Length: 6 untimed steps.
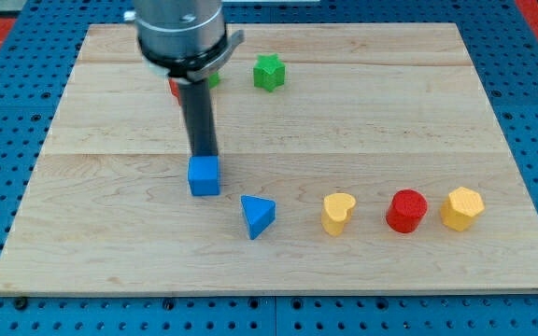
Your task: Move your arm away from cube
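- Wooden board (278, 252): pale planks on a blue perforated base (7, 84).
- Arm housing (181, 33): grey cylinder at the view's top, partly hiding a red block (173, 91) and a green block (214, 80).
- Rod: no pincer fitted; my tip (204, 154) meets the blue cube (205, 175) at its upper edge.
- Remaining blocks, well apart from the tip: green star (269, 72), blue triangle (258, 216), yellow heart (338, 213), red cylinder (406, 210), yellow hexagon (462, 208).
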Each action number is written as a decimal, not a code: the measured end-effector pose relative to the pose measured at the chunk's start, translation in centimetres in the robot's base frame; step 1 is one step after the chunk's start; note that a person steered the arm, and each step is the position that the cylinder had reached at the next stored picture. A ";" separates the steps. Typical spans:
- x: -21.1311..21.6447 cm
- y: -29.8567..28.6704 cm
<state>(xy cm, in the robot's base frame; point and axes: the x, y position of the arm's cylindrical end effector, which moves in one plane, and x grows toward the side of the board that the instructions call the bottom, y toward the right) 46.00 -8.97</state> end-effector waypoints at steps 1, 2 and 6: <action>3.3 -1.2; 5.3 -1.3; -14.1 10.6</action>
